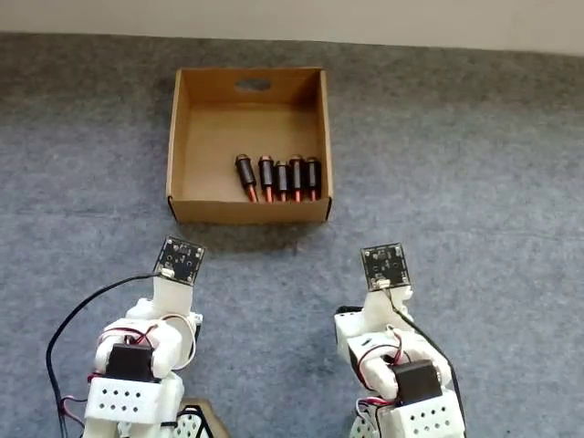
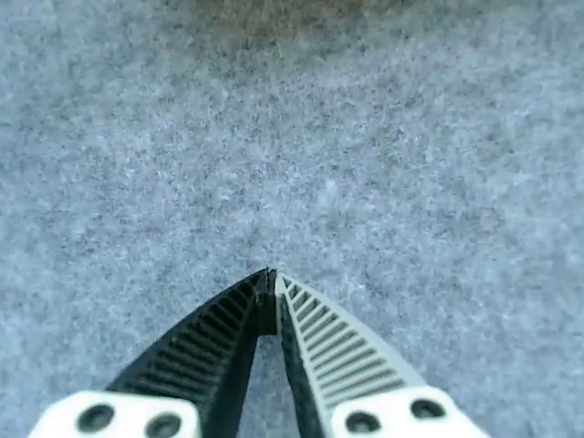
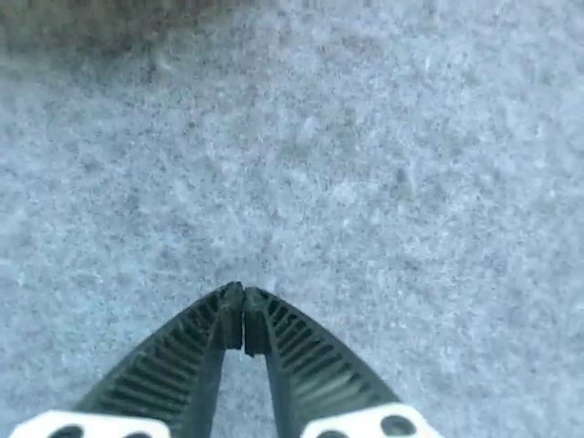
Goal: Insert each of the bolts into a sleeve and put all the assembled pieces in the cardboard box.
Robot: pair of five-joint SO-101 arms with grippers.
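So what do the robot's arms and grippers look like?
Both arms, one and the other, are white plastic with black motors, red and black wires and a small black board. The left gripper has one black and one pale ridged finger; the right gripper has two black ones.

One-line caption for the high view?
Five orange bolts in black sleeves lie side by side inside the open brown cardboard box on the grey felt-covered table.

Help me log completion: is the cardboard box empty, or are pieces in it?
Not empty. The cardboard box holds five assembled pieces lying side by side on its floor, dark sleeves with reddish bolt ends.
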